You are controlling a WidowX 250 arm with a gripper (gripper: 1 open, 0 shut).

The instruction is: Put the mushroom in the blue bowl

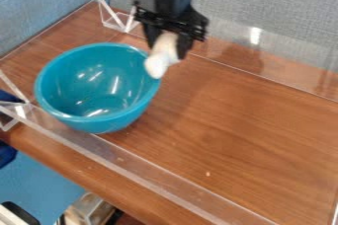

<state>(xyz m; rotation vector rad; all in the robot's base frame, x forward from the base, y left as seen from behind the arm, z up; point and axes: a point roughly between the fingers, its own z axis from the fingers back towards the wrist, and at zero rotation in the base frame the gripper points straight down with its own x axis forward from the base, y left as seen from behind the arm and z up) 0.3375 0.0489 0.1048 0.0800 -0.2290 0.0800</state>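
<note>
The mushroom [160,59] was held clamped in the gripper [166,41], just above the blue bowl [95,88] rim.

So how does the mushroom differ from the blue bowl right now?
The mushroom is small and cream-white; the blue bowl is several times wider and glossy teal. The mushroom hangs tilted in the air, pinched in the shut gripper, while the blue bowl sits upright on the wooden table. The mushroom is solid, whereas the blue bowl is hollow and holds nothing. Only the bowl looks like smooth plastic.
</note>
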